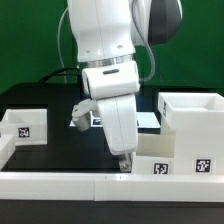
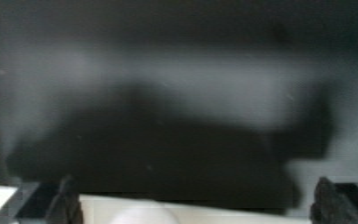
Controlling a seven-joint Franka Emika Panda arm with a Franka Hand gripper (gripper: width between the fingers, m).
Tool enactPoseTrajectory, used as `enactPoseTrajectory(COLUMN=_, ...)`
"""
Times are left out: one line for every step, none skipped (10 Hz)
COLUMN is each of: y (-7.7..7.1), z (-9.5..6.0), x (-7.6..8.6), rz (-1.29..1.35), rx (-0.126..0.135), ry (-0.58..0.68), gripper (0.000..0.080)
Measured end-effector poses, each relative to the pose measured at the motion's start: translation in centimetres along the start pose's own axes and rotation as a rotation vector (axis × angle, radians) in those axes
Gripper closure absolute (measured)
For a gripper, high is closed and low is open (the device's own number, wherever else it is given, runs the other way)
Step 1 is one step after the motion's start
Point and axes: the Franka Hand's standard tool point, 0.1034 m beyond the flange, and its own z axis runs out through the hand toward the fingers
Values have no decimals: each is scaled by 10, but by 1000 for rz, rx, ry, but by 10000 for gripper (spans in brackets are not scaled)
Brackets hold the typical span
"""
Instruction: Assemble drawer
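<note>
Black fingers (image 2: 51, 200) wide apart; gripper (image 2: 190, 205) empty.

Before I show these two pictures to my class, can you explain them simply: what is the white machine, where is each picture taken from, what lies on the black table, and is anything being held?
The white machine is a robot arm meant to put a drawer together. The exterior view comes from a camera off the arm. It shows the arm reaching down to the black table, its end effector low behind the white rail at the front. At that view's right stands the tall white casing with a lower tray beside it; at its left lies another tray. The wrist view comes from a camera on the arm's wrist: it is blurred, showing two dark fingertips apart with something pale between them. Whether anything is held, I cannot tell.
</note>
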Motion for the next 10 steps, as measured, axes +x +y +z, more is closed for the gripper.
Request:
enactPoseTrajectory(y=-1, z=1, x=0, rz=0, rx=1, ry=0, gripper=151)
enactPoseTrajectory(y=-1, z=1, x=0, rz=1, rx=1, ry=0, gripper=151)
enactPoseTrajectory(y=-1, z=1, x=0, rz=1, rx=2, ry=1, gripper=151)
enactPoseTrajectory(y=0, z=-1, x=-4, rz=1, rx=2, ry=-2, gripper=151)
enactPoseTrajectory(y=5, z=-5, x=-12, rz=18, rx=-6, ry=-11, gripper=151)
enactPoseTrajectory(y=9, z=-6, x=-9, rz=28, rx=-11, ry=-11, gripper=151)
enactPoseTrajectory(y=9, z=-4, x=-7, rz=26, rx=-10, ry=-9, gripper=151)
enactPoseTrajectory(y=10, z=-4, x=-1, rz=29, rx=-14, ry=-5, gripper=151)
enactPoseTrajectory(y=10, z=-4, x=19, rz=89, rx=-17, ry=2, gripper=151)
enactPoseTrajectory(y=7, z=-4, x=30, rz=88, rx=-18, ry=-21, gripper=151)
